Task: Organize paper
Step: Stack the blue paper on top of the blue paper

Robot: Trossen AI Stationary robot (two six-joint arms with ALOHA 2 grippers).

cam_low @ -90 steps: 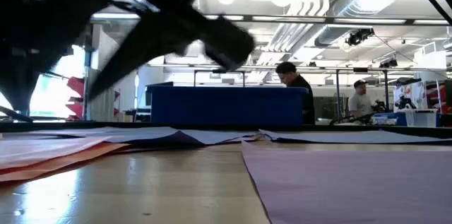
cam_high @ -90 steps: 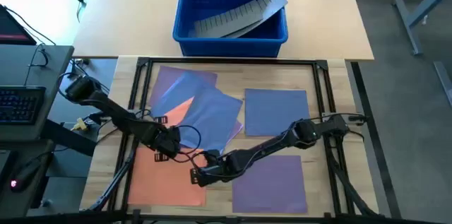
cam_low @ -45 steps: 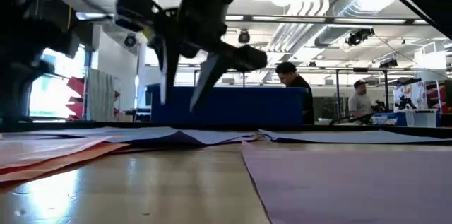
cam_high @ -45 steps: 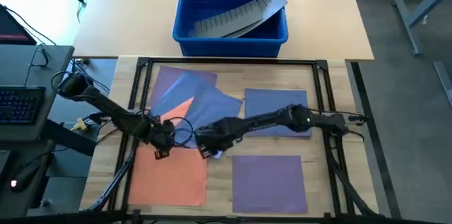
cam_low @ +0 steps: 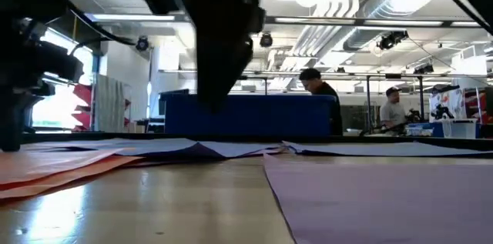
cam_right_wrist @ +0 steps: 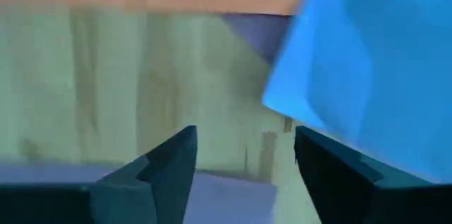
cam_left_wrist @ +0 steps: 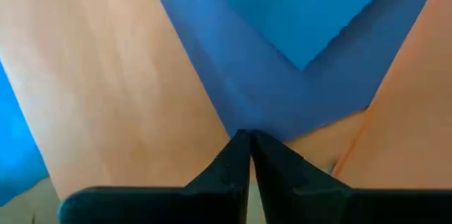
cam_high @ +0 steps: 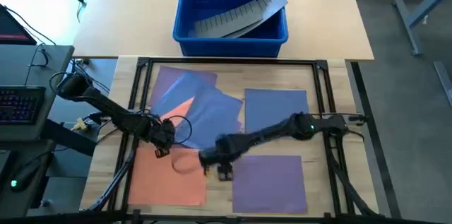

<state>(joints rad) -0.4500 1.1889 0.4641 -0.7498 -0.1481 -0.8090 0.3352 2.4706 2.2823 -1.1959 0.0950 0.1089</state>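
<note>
The right gripper [cam_high: 212, 160] hangs low in the centre of the high view, over bare wood between the large orange sheet [cam_high: 169, 176] at lower left and the purple sheet [cam_high: 269, 181] at lower right. Its fingers stand wide apart and hold nothing. The left gripper [cam_high: 164, 133] sits left of centre at the edge of the overlapping pile, its fingertips [cam_left_wrist: 248, 143] pressed together where a blue sheet [cam_left_wrist: 282, 75] meets the orange one; whether any paper is pinched between them I cannot tell.

The paper is scattered across the lower table. A purple sheet [cam_high: 180, 83], a blue sheet [cam_high: 212, 114] and an orange one overlap in the upper-left part of the frame area, and a separate blue sheet [cam_high: 275, 109] lies to the right of centre.

The risks, as I judge them: thin sheets lying flat give the open fingers little edge to grip, so a descent may slide or crease a sheet instead of lifting it. The two arms are close together, so a reach toward the pile could bring them into contact. A pull on one overlapped sheet could drag its neighbours.

The surface is a pale wooden table [cam_high: 325, 174] inside a dark metal frame. A blue plastic bin [cam_high: 187, 30] with a grey ridged strip [cam_high: 236, 13] sits at the top centre on a second table. The low view shows an open workshop with ceiling ducts and two people [cam_low: 320, 90] far behind.
</note>
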